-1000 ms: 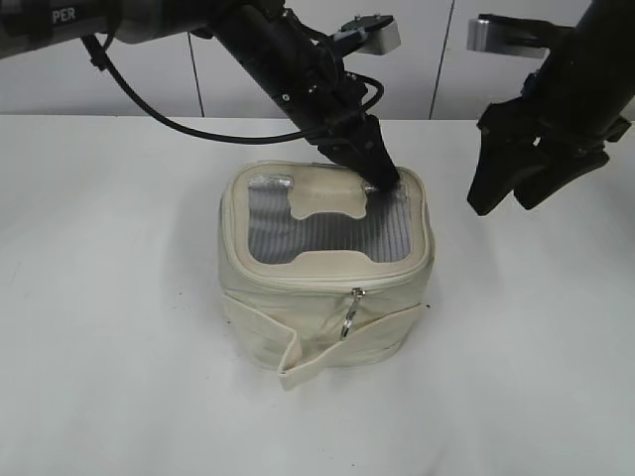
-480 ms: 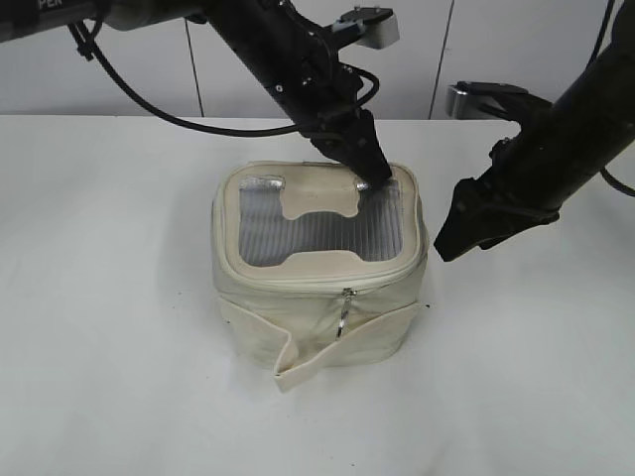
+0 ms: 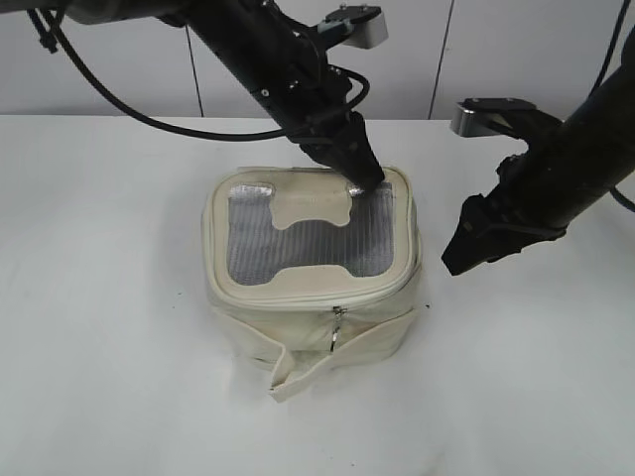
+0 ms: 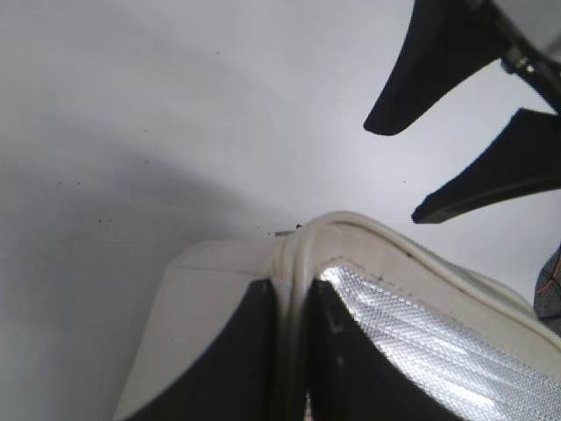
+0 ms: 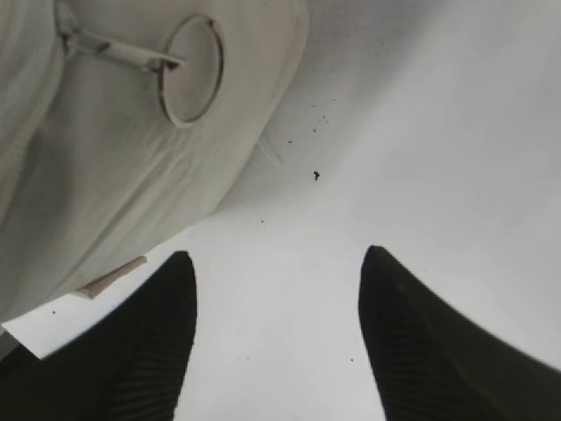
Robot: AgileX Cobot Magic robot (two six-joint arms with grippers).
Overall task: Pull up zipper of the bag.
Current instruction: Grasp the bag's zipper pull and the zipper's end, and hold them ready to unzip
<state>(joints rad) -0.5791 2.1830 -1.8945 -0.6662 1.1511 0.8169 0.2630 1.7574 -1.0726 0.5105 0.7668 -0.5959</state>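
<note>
The cream bag [image 3: 298, 327] stands mid-table with its grey mesh lid panel [image 3: 308, 243] facing up. Its zipper track [image 3: 288, 305] runs round the lid edge. One silver slider with a ring pull [image 3: 336, 325] hangs at the front, and it also shows in the right wrist view [image 5: 191, 68]. My left gripper [image 3: 363, 180] is shut on the lid's back right rim; in the left wrist view the cream rim [image 4: 307, 241] is pinched between the black fingers [image 4: 291, 289]. My right gripper [image 3: 458, 260] is open and empty just right of the bag [image 5: 105, 167], fingers [image 5: 276, 263] over bare table.
The loose cream strap [image 3: 322, 362] lies folded at the bag's front foot. The white table [image 3: 119, 377] surrounds the bag. A white wall [image 3: 119, 89] stands behind. The right gripper's fingers also show in the left wrist view [image 4: 438, 79].
The right arm came down from the upper right to beside the bag's right side. The left gripper shifted left with the lid rim, and the bag slid and tilted left.
</note>
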